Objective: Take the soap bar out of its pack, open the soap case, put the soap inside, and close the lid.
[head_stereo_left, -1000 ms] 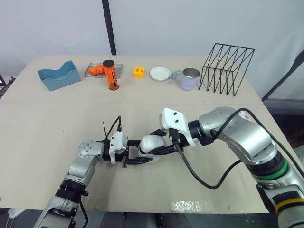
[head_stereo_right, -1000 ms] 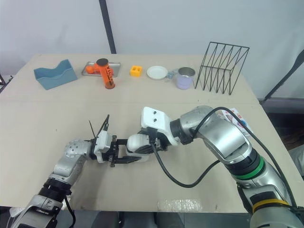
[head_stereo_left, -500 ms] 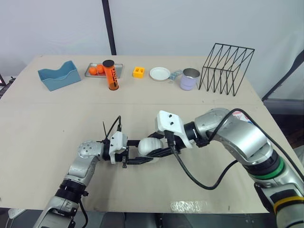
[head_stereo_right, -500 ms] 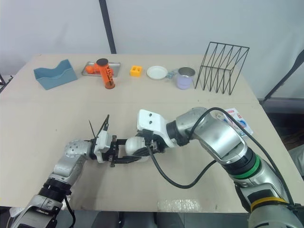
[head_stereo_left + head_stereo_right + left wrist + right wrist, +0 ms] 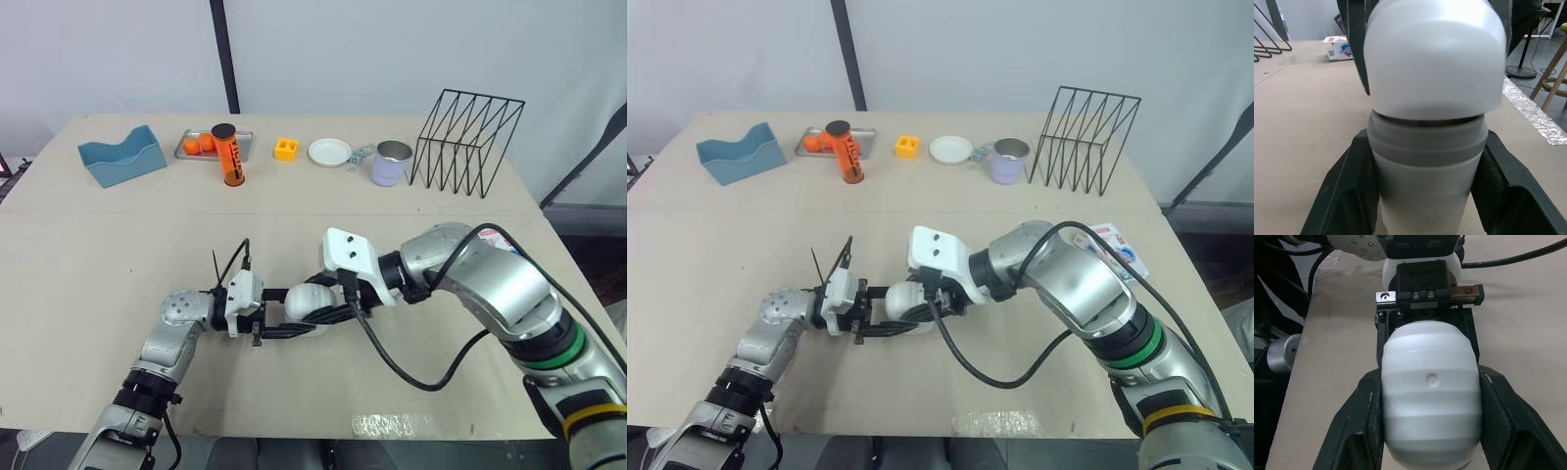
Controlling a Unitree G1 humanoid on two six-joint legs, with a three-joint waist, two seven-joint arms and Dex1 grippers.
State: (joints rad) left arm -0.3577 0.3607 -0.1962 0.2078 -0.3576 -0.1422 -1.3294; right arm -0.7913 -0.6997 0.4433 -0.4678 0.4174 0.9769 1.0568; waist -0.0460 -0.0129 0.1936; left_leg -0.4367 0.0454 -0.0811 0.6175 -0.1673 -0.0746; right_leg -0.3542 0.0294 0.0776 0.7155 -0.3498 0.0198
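Note:
A white soap case (image 5: 312,299) is held just above the table's middle, between my two grippers. My left gripper (image 5: 286,329) is shut on the case's greyish base (image 5: 1427,161), with a black finger (image 5: 1347,196) on each side. My right gripper (image 5: 323,311) is shut on the rounded white lid (image 5: 1431,396), coming in from the right. A thin dark gap shows between the lid (image 5: 1432,54) and the base. The soap pack (image 5: 1114,242), white with red and blue print, lies by the table's right edge, partly behind my right arm.
Along the far edge stand a blue tray (image 5: 121,156), a metal tray with oranges (image 5: 199,145), an orange bottle (image 5: 229,155), a yellow block (image 5: 286,149), a white plate (image 5: 329,152), a lilac mug (image 5: 391,163) and a black wire rack (image 5: 468,140).
My right gripper has shifted a little to the left with the lid, closer to the left gripper. The left arm has stayed still.

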